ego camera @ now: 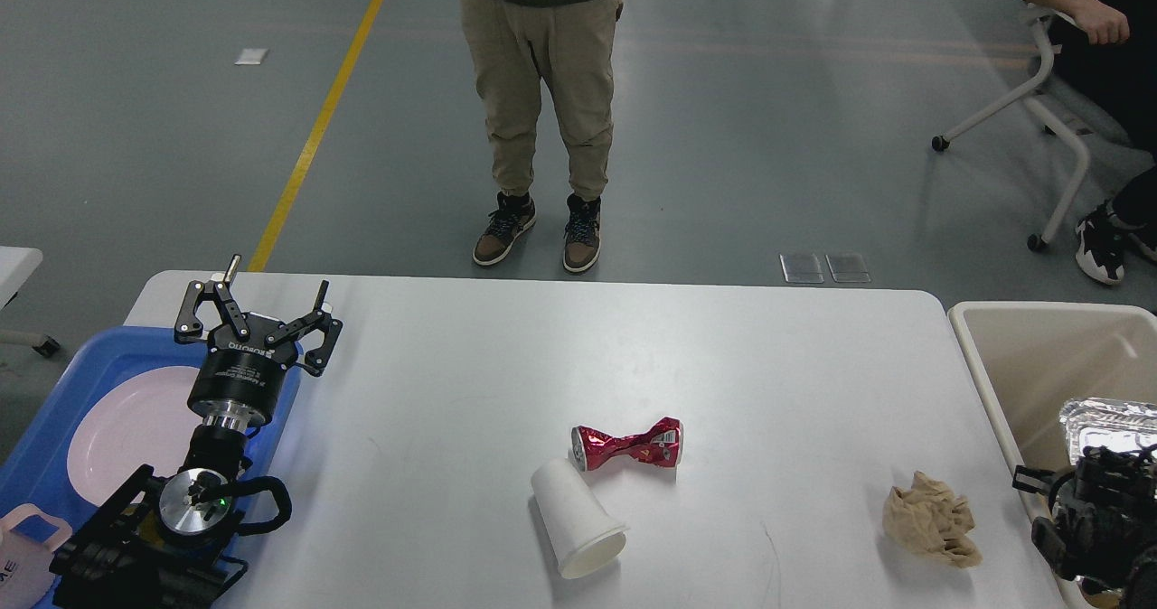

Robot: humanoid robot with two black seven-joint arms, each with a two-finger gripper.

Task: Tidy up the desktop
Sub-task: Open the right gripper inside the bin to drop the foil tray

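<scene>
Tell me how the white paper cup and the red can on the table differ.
The white paper cup keeps its round shape, while the red can is crushed and twisted at its middle. The cup is plain white; the can is shiny red with print. The cup's open mouth points toward the robot; the can lies crosswise. Both lie on their sides on the desktop, close together.

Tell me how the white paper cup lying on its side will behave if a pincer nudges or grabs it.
The paper cup lies on its side on the smooth desktop, so a nudge would probably roll it in a curve, since it tapers. It looks thin-walled and empty, so likely light and easily crushed. It touches or nearly touches the crushed can, which may shift too.
</scene>
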